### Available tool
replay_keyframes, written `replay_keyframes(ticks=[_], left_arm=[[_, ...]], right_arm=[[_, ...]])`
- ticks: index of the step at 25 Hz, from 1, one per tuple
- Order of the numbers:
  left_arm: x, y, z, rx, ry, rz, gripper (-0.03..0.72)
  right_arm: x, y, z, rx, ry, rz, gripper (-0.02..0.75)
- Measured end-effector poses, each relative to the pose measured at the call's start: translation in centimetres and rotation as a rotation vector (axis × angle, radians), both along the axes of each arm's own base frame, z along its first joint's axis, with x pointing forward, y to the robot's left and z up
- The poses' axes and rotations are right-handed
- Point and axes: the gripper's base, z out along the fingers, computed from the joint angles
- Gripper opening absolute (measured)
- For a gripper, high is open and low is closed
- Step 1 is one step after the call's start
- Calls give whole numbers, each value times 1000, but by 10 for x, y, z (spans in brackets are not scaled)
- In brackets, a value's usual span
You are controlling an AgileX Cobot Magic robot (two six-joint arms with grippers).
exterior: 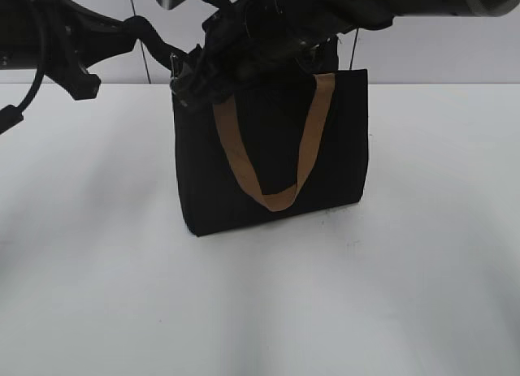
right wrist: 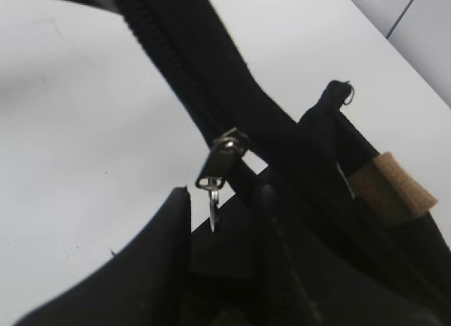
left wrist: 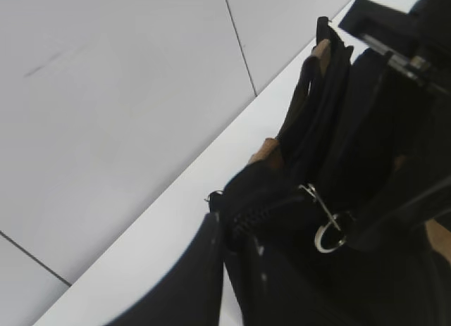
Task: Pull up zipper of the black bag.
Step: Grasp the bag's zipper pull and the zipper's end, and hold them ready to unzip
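My left hand (left wrist: 232,231) pinches the black bag (exterior: 272,153), standing on the white surface (exterior: 260,303), at its top end. My right hand (right wrist: 222,234), partly spread, brackets the zipper (right wrist: 218,164) pull. Next: close on it and draw along.

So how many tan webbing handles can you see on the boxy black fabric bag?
2. The front tan webbing handle hangs down the boxy black fabric bag's front face in a U-shaped loop. The rear handle shows only as a short piece near the top edge; the rest is hidden.
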Motion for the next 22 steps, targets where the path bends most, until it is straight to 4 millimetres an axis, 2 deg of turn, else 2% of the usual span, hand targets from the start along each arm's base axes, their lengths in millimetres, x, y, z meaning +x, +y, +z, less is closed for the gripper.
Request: replay_keyframes(ticks=[8, 10, 14, 22], left_arm=[[0, 0, 0, -2, 0, -3, 29], [0, 0, 0, -2, 0, -3, 29], [0, 1, 0, 5, 1, 8, 29], [5, 8, -3, 54, 7, 97, 29]], right_arm=[[0, 0, 0, 1, -2, -2, 231], [0, 0, 0, 1, -1, -2, 181], [0, 0, 0, 0, -2, -2, 5], [-4, -1, 6, 3, 13, 16, -1]])
